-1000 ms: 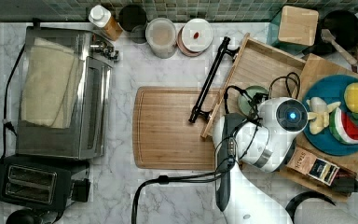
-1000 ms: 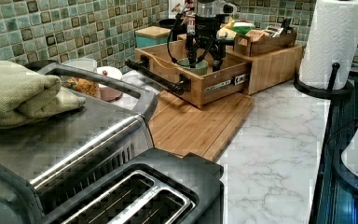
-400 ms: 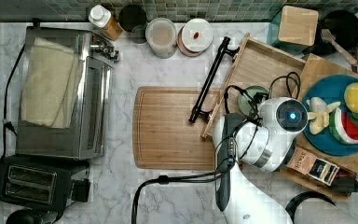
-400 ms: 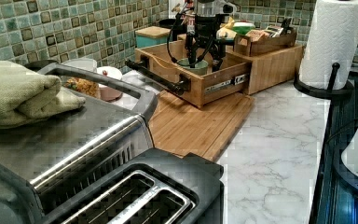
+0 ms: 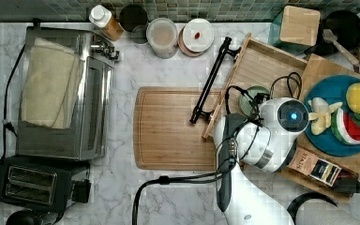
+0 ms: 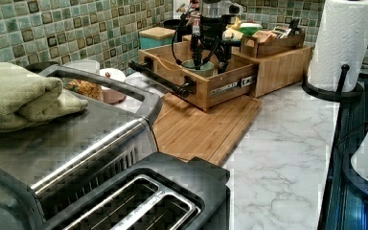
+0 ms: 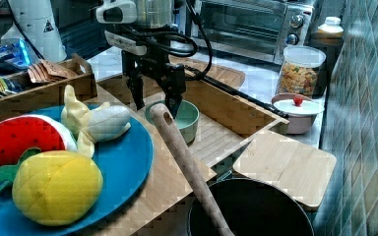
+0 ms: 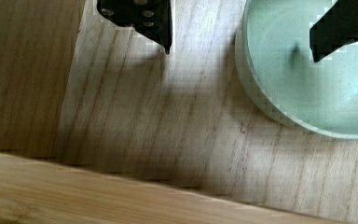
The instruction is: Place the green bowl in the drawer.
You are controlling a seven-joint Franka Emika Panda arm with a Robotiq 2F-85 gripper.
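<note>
The green bowl (image 5: 252,95) (image 7: 181,118) stands upright on the floor of the open drawer (image 5: 262,65) (image 6: 220,86), near the side that borders the plate board. My gripper (image 7: 155,105) (image 6: 208,62) points straight down over it and is open. In the wrist view one finger (image 8: 149,23) hangs outside the bowl (image 8: 307,84) over the drawer's wood (image 8: 168,130), and the other finger (image 8: 340,28) is over the bowl's inside, so the rim lies between them. Neither finger presses the rim. The arm's wrist (image 5: 290,117) covers part of the bowl in the top view.
A blue plate (image 5: 328,140) with toy fruit sits on the board beside the drawer. The drawer's black bar handle (image 5: 210,79) overhangs the cutting board (image 5: 168,129). A wooden spoon handle (image 7: 187,167) rises from a black pan (image 7: 251,211). Jars (image 5: 163,30) line the back wall.
</note>
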